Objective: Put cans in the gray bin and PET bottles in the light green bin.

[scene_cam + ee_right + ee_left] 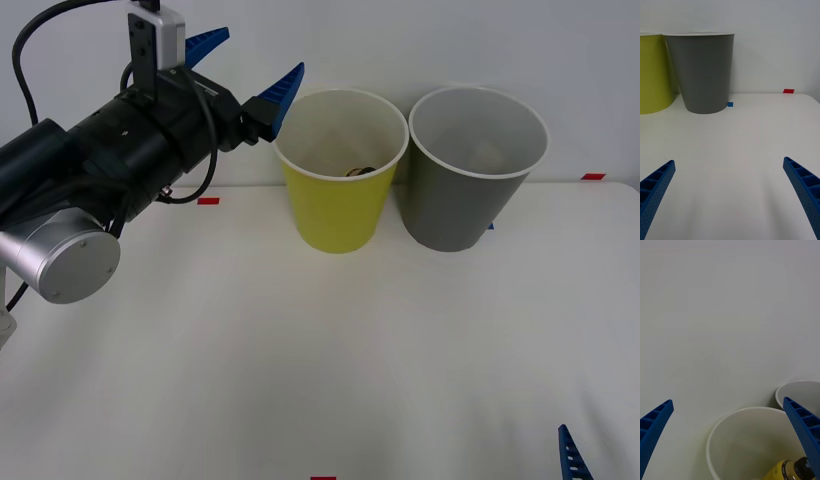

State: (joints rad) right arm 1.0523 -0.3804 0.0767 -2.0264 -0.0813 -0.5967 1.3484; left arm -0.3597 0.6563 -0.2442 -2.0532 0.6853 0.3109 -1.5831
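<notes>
The small yellow-label PET bottle (790, 470) already sits inside the round yellow-green plastic bin (338, 215), so the left gripper (246, 68), spread wide and empty beside its rim, should just lift away without clipping it.

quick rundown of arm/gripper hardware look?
Left arm: black cylindrical links, a silver round joint cap, black cables looping over it, a small grey-and-black camera box on top. Left gripper: two blue ribbed tapered fingers. Right gripper: same blue ribbed fingers with a dotted surface.
</notes>
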